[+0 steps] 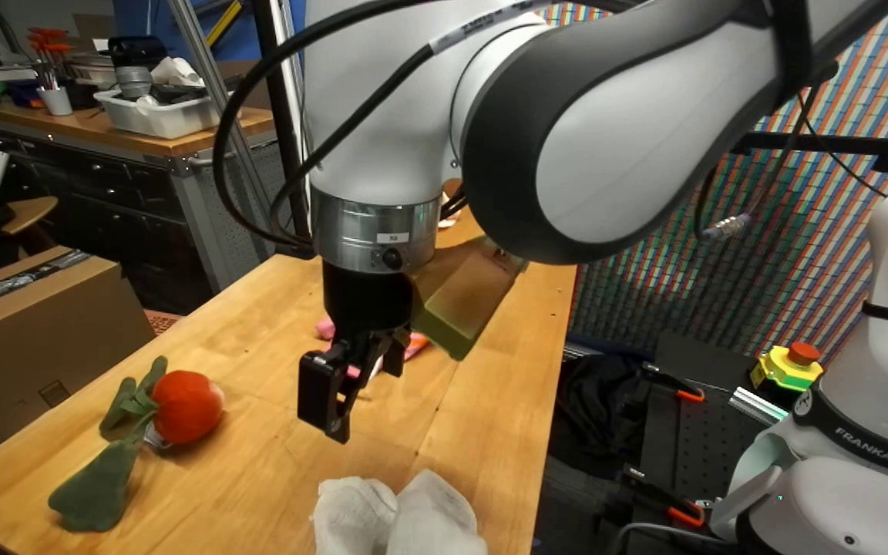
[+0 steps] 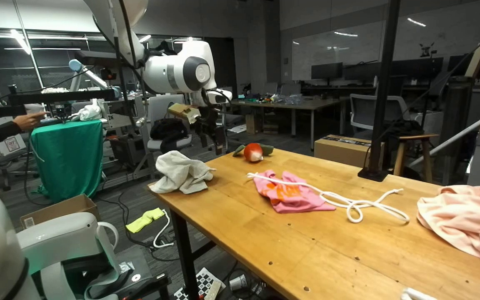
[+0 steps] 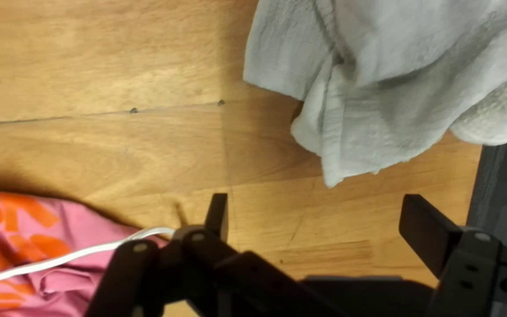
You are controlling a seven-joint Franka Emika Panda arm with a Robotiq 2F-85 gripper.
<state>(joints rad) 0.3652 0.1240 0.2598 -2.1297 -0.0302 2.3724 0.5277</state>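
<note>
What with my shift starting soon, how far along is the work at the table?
Nothing clearly looks done: the pale towel lies crumpled, and the pink cloth lies rumpled under part of the white rope. In hand: nothing; the gripper hangs open above the table. Left, seemingly: any grasp at all, since towel and cloth both lie ungripped.

Grey towel: cut off by 2 wrist view edges, top and right. Pink cloth: partly hidden behind the gripper in an exterior view. Peach cloth: cut off at right in an exterior view.
</note>
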